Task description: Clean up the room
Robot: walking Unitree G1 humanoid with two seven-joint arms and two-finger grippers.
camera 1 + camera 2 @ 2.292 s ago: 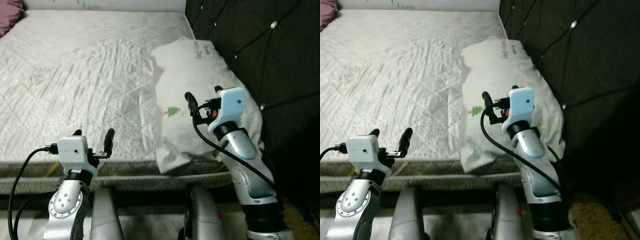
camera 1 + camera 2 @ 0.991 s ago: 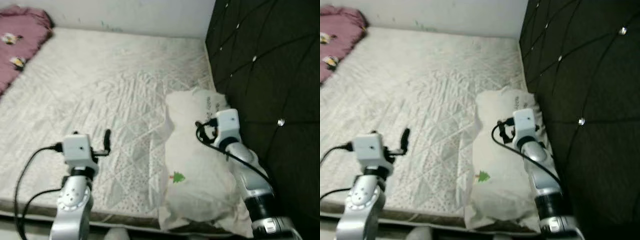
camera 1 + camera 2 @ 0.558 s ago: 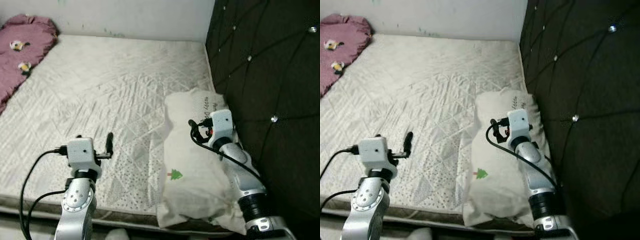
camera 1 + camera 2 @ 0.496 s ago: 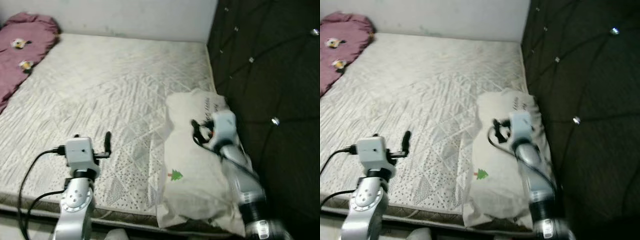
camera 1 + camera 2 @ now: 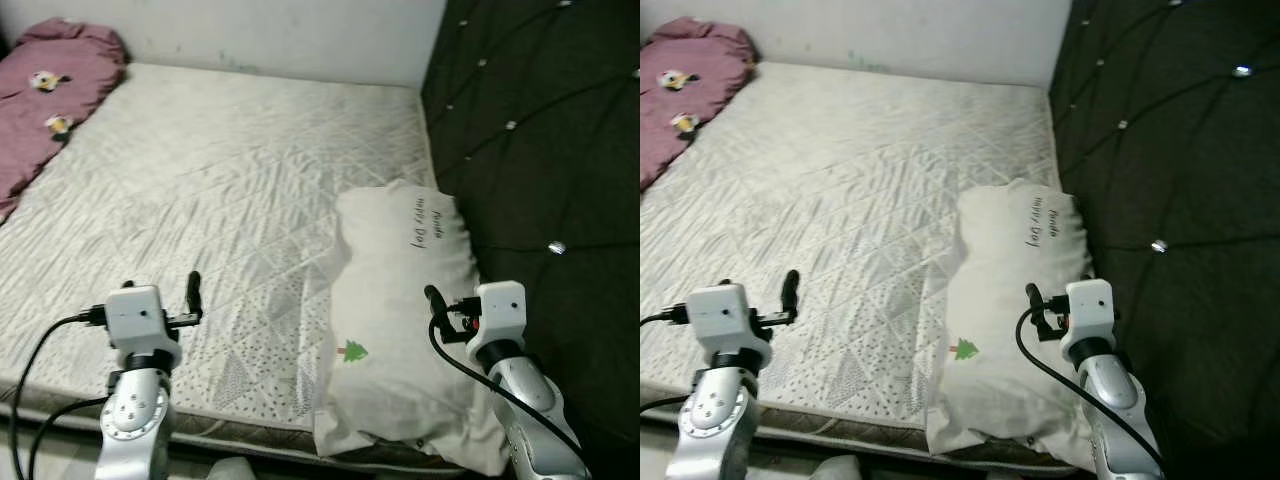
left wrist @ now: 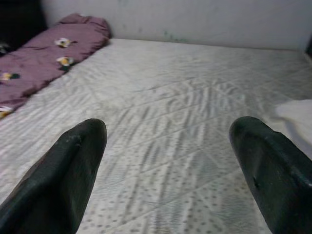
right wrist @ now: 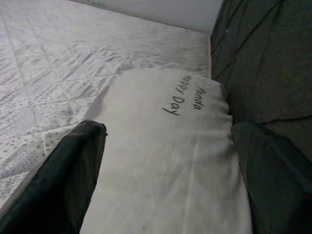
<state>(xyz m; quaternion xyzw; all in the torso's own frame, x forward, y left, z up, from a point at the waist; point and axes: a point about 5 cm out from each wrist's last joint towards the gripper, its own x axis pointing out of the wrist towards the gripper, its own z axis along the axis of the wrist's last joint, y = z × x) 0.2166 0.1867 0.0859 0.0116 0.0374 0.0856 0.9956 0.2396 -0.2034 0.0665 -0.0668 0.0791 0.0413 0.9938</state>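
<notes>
Directly ahead lies a bed (image 5: 230, 180) with a white quilted mattress cover, its near edge running beneath both arms and its far edge meeting a pale wall (image 5: 280, 35). Along the bed's right side stands a dark tufted headboard (image 5: 540, 150), and a white pillow (image 5: 400, 330) printed with a small green tree and dark lettering lies against it, its near end overhanging the mattress edge. A crumpled maroon blanket (image 5: 50, 110) sits at the far left corner, well apart from the pillow, with broad bare mattress between them. The left end effector (image 6: 170, 170) hovers over the near left part of the bed, fingers spread wide and holding nothing. The right end effector (image 7: 165, 180) hangs above the pillow's near half, fingers likewise wide apart and empty.
</notes>
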